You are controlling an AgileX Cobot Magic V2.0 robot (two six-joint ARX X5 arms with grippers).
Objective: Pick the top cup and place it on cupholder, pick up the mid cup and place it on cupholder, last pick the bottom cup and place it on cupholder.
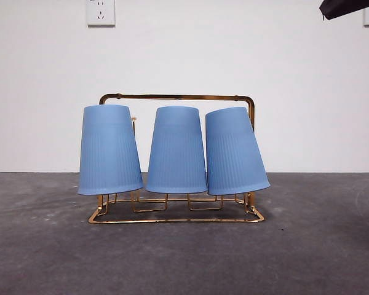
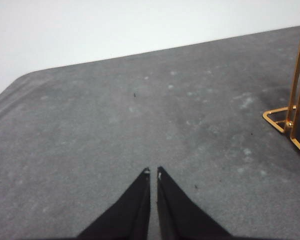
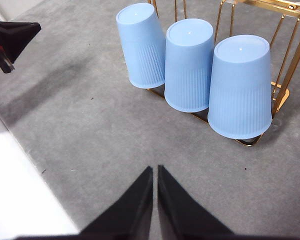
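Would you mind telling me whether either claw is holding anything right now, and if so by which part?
Nothing is held. The left claw and the right claw are both shut and empty over the table; all three blue cups sit upside down on the cupholder.

White wall [image 1: 184,55], sockets [image 1: 101,11], grey tabletop [image 1: 184,258]

We see three pale blue ribbed cups [image 1: 176,150], gold cupholder [image 1: 175,97], mottled dark grey desk [image 1: 184,258], white wall [image 1: 184,55].
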